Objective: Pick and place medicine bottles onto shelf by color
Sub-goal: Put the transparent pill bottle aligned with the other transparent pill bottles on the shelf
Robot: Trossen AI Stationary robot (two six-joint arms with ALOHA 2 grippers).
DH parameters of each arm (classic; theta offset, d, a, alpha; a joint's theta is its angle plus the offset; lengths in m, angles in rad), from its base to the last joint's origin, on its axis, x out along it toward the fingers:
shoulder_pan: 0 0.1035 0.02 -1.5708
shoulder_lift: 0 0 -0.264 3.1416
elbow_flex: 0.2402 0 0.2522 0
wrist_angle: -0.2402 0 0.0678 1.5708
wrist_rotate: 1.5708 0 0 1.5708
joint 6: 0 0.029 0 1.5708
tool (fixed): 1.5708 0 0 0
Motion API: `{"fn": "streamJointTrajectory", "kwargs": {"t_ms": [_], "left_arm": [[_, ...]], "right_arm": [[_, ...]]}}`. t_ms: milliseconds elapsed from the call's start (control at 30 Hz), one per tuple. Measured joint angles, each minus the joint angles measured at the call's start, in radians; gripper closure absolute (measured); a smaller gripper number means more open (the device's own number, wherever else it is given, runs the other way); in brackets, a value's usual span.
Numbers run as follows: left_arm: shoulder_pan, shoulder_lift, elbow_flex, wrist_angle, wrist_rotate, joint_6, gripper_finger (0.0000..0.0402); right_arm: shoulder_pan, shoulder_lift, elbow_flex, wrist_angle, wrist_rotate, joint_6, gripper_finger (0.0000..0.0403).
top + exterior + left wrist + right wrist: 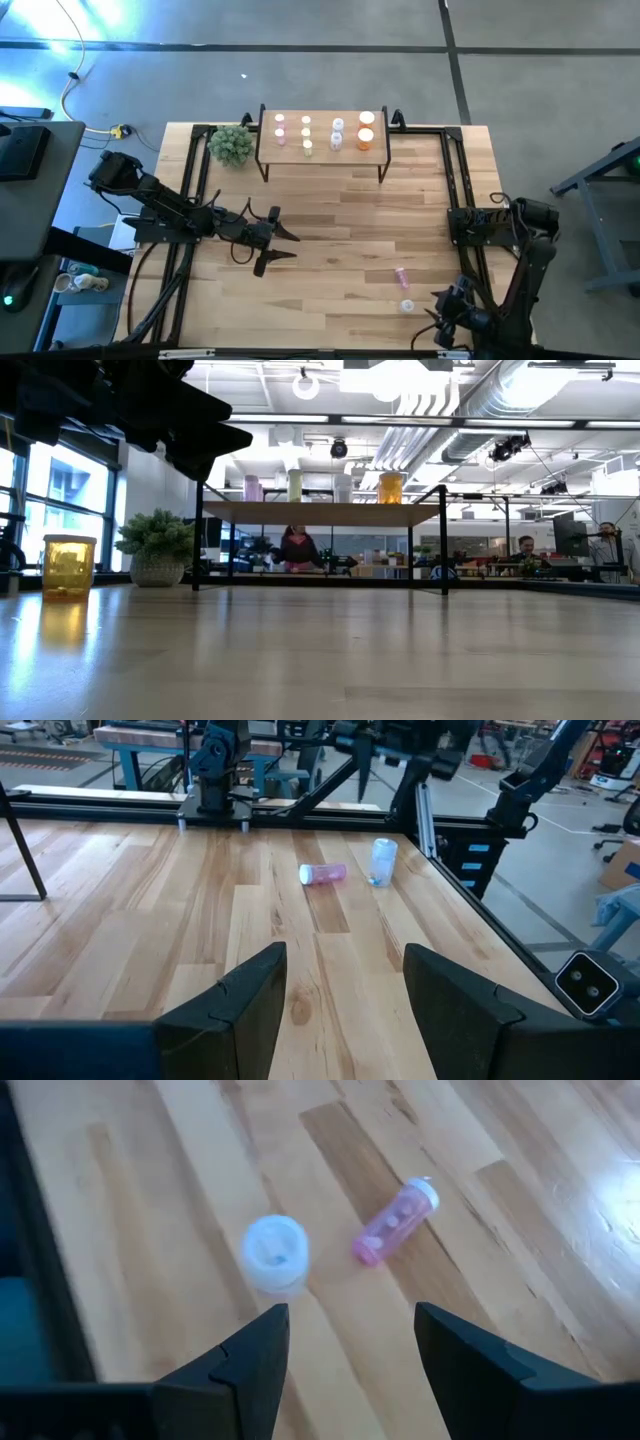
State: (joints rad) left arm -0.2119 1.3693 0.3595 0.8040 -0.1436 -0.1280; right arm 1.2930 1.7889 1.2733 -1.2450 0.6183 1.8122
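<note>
The right pincer hangs spread and empty at the near right corner of the counter, looking down on two small bottles just ahead of its fingers: a pale blue bottle standing upright with its white cap up, and a pink bottle lying on its side close beside it, not touching. Both look light, hard and smooth, so they would likely slip or roll under a loose pinch; the standing one seems best taken across its round body below the cap, the lying one across its middle, square to its length. The left pincer is also spread and empty, over the left middle of the counter, facing the same two bottles from well away. The counter is pale wood planking, flat and bare around the bottles. At its far edge stands the shelf, carrying several bottles in loose rows, with a small potted plant beside it. Beyond is an open workshop with desks and people seated far off.
</note>
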Motion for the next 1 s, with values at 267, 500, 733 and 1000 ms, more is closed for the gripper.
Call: {"fn": "streamJointTrajectory", "kwargs": {"t_ms": [267,500,733,1000], "left_arm": [[0.000,0.000,0.000,0.000,-0.002,0.000,0.0209],[0.000,0.000,0.000,0.000,-0.002,0.000,0.0209],[0.000,0.000,0.000,0.000,-0.002,0.000,0.0209],[0.000,0.000,0.000,0.000,-0.002,0.000,0.0209]], "right_arm": [[-0.001,0.001,-0.108,0.194,0.074,-0.069,0.0194],[-0.003,0.001,-0.177,0.298,0.142,-0.112,0.0194],[-0.003,0.001,-0.234,0.429,0.163,-0.154,0.0194],[-0.009,0.001,-0.291,0.524,0.205,-0.172,0.0194]]}}
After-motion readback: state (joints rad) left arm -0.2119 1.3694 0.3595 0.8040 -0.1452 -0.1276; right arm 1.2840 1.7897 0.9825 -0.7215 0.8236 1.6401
